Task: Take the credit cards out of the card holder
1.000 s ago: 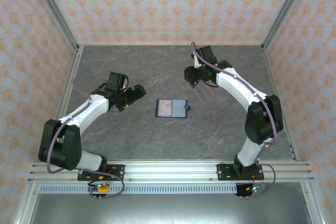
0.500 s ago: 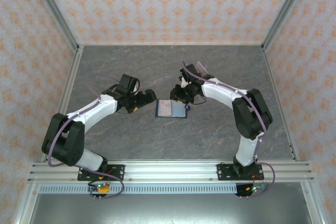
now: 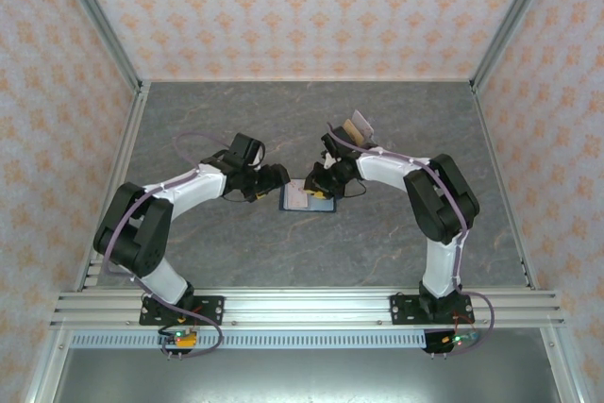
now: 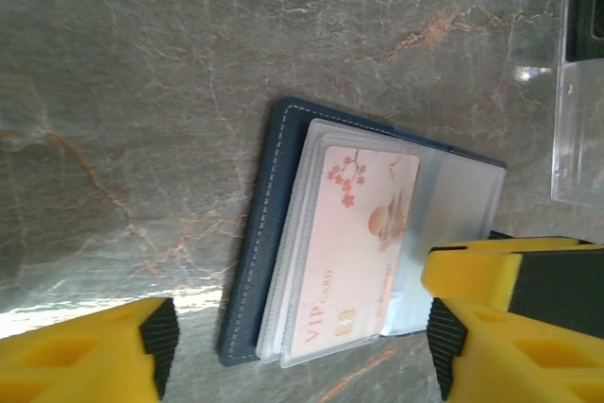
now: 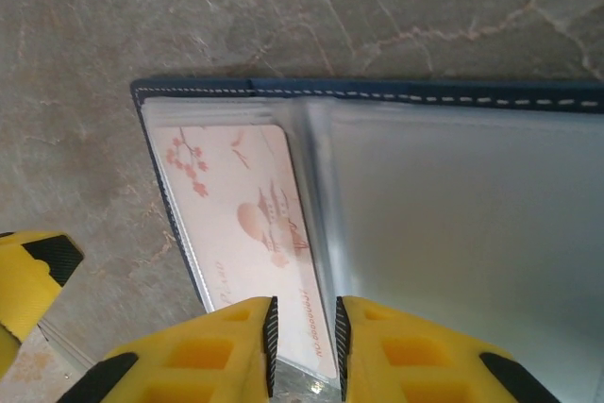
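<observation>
Arms converged on card holder [image 4: 247,271] | left jaws wide | right jaws part open at it

Navy white-stitched card holder [image 4: 247,261], pink blossom-printed card [image 4: 363,233], grey marbled table [image 4: 142,92].

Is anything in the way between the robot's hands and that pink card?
Only the clear sleeve holding the pink card inside the open card holder; the right hand is at its edge, nothing else visible between.
</observation>
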`<state>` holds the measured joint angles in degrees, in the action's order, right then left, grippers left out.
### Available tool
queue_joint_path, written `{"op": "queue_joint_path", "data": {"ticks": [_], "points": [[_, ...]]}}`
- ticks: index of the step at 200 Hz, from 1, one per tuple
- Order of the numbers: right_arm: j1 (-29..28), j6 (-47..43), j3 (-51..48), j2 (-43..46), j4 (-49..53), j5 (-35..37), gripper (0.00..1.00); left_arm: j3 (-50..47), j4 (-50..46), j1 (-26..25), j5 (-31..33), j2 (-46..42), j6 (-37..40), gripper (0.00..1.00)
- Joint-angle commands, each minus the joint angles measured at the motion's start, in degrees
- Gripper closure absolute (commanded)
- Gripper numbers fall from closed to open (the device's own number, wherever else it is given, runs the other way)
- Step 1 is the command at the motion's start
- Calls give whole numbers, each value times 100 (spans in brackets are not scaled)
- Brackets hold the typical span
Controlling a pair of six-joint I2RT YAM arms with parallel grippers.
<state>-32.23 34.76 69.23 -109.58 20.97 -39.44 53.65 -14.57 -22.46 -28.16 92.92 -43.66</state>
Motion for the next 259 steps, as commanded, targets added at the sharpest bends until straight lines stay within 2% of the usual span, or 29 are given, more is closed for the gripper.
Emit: {"op": "queue_joint_path", "data": {"ticks": [1,45,96,139,180,259], "points": [[-51,44,-69,-47,-82,-99,75,192,195,-87,-93,109,-86,33],[-64,-22,-79,-177,-75,-186,77,221,371,-181,-207,357,-213,54],[-98,-79,-77,-299,-76,-210,77,202,472,-268,-264,542,-257,69],[-95,-133,-55,-362,-58,-168,77,157,570,-266,-198,758,-299,78],[-92,-247,-46,-371,-42,-110,82,121,525,-268,-70,858,-292,85],[-92,-359,99,-405,-238,-355,82,-387,1076,-270,-62,877,-703,89]]}}
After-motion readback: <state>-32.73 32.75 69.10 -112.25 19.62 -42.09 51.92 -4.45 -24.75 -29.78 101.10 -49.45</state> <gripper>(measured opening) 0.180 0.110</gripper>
